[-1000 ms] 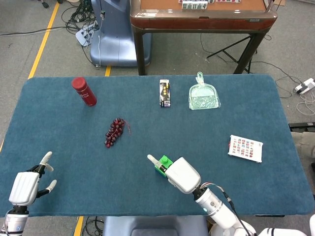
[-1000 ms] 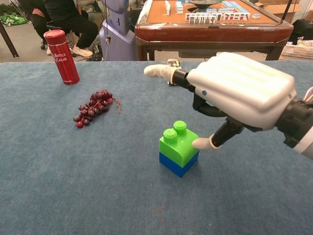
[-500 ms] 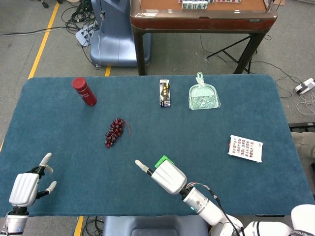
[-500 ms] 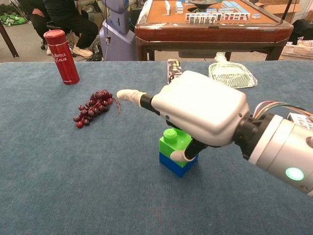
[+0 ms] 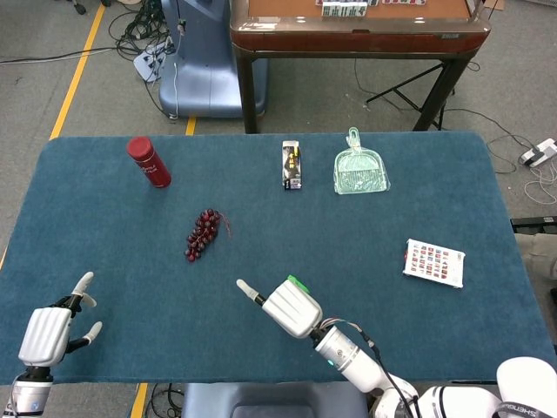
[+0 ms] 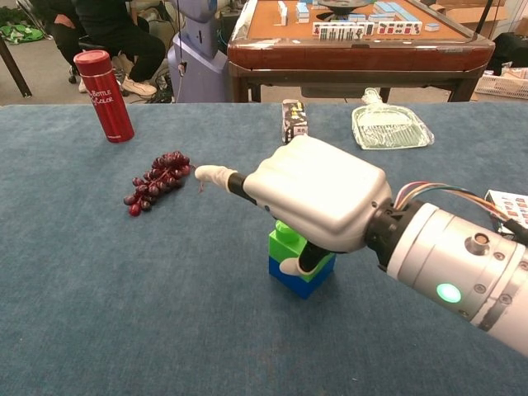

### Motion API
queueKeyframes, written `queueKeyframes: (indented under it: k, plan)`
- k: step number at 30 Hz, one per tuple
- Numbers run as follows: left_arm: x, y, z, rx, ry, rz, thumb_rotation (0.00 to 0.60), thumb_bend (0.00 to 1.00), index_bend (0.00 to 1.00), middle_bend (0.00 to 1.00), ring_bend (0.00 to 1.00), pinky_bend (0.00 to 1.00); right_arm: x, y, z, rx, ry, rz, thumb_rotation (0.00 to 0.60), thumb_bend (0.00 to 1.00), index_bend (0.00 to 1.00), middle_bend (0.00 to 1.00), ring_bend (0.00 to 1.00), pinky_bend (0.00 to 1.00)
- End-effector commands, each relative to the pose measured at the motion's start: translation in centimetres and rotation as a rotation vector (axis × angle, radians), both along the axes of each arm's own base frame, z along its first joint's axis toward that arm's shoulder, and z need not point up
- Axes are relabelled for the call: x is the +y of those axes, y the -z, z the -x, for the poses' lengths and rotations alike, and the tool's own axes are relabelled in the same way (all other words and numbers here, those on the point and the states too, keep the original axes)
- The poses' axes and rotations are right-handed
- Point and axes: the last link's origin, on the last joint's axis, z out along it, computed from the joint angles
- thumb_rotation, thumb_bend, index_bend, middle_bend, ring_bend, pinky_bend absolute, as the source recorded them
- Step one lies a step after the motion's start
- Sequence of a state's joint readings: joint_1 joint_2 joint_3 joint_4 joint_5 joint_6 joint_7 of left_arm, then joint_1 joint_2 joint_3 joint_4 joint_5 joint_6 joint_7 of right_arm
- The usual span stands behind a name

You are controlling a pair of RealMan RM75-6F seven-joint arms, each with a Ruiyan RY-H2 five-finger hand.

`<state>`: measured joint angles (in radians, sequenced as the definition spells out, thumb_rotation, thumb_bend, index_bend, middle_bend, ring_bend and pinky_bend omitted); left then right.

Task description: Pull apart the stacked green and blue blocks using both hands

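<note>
The green block [image 6: 285, 238] sits stacked on the blue block [image 6: 320, 277] near the table's front middle. My right hand [image 6: 318, 202] lies over the stack and hides most of the green block. A fingertip [image 6: 291, 266] touches the stack's front face, and another finger points out to the left. In the head view only a green corner [image 5: 299, 282] shows past the right hand [image 5: 291, 307]. The fingers behind the stack are hidden, so the grip is unclear. My left hand [image 5: 50, 331] hovers by the near left corner, fingers apart, holding nothing.
On the blue table [image 5: 104, 226], a red bottle [image 5: 149, 162] stands at the far left and grapes [image 5: 203, 233] lie left of the stack. A small box [image 5: 291, 165] and a clear dustpan [image 5: 360, 170] lie at the back. A printed card [image 5: 434, 262] lies at the right.
My right hand moved left and down from beside the stack until it lay over it, with a fingertip now on the front face. The blocks and the left hand stayed put.
</note>
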<state>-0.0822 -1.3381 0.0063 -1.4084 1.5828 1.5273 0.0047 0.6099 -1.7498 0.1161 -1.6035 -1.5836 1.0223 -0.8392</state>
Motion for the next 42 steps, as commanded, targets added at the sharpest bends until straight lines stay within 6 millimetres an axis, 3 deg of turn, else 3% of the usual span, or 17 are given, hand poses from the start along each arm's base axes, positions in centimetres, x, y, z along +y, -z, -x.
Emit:
queueKeyframes:
  k: [1,10,22,42]
  plan:
    - [0.0,0.0,0.0,0.0,0.0,0.0,0.6,0.27,0.06,0.44,0.47,0.65,-0.1,0.3,-0.3,-0.002,-0.003,0.0,0.6,0.0,0.06,0.97,1.0,1.0]
    - [-0.2,0.1,0.2,-0.005,-0.01,0.005,0.6,0.27,0.06,0.44,0.47,0.65,0.0,1.2,-0.5,0.021,-0.017,-0.002,0.6,0.0,0.06,0.97,1.0,1.0]
    - [-0.3,0.4,0.3,-0.015,-0.011,0.009,0.6,0.27,0.06,0.44,0.47,0.65,-0.6,1.3,0.8,0.065,0.01,0.024,0.6,0.0,0.06,0.97,1.0,1.0]
    - [-0.2,0.8,-0.2,-0.021,-0.004,0.018,0.6,0.27,0.06,0.44,0.47,0.65,-1.8,-1.2,4.1,0.103,0.078,0.088,0.6,0.0,0.06,0.97,1.0,1.0]
